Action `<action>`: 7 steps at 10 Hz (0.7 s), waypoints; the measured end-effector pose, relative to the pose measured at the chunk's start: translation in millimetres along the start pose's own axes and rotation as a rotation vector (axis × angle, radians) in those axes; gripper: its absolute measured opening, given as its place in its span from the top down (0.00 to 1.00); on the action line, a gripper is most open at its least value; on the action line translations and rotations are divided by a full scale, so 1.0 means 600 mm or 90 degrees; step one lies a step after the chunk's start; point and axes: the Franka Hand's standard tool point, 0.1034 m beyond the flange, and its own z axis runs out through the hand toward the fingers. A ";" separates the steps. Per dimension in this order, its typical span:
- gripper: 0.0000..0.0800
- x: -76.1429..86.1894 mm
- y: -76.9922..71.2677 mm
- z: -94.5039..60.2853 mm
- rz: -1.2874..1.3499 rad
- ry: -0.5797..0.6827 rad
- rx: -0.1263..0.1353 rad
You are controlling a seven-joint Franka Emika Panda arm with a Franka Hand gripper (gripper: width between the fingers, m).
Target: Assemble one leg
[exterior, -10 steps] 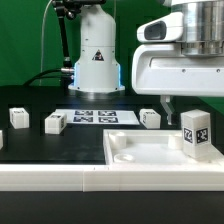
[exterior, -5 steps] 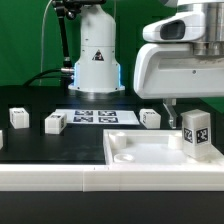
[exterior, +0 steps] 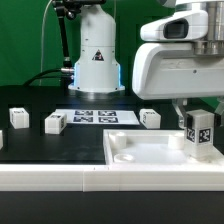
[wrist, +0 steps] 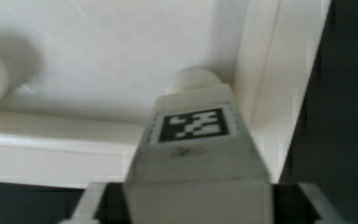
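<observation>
My gripper [exterior: 197,118] is shut on a leg [exterior: 199,133], a small white post with a black-and-white tag, and holds it upright over the corner of the large white panel [exterior: 140,152] on the exterior view's right. In the wrist view the leg [wrist: 197,140] runs out from between my jaws [wrist: 197,208], its tip over a corner of the panel [wrist: 87,95] near a rounded recess. I cannot tell whether the leg's foot touches the panel.
Four more legs stand on the black table: three on the exterior view's left [exterior: 17,117] [exterior: 54,122] and one by the panel's back edge [exterior: 150,118]. The marker board [exterior: 95,117] lies behind them. The robot base [exterior: 96,60] stands at the back.
My gripper has turned with the leg in it. The other parts have not moved.
</observation>
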 end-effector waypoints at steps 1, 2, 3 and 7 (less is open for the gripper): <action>0.64 0.000 0.000 0.000 0.000 0.000 0.000; 0.64 0.000 0.001 0.000 0.000 0.000 0.000; 0.64 0.000 0.000 0.000 0.012 0.000 0.000; 0.64 -0.001 -0.002 0.003 0.268 0.018 0.005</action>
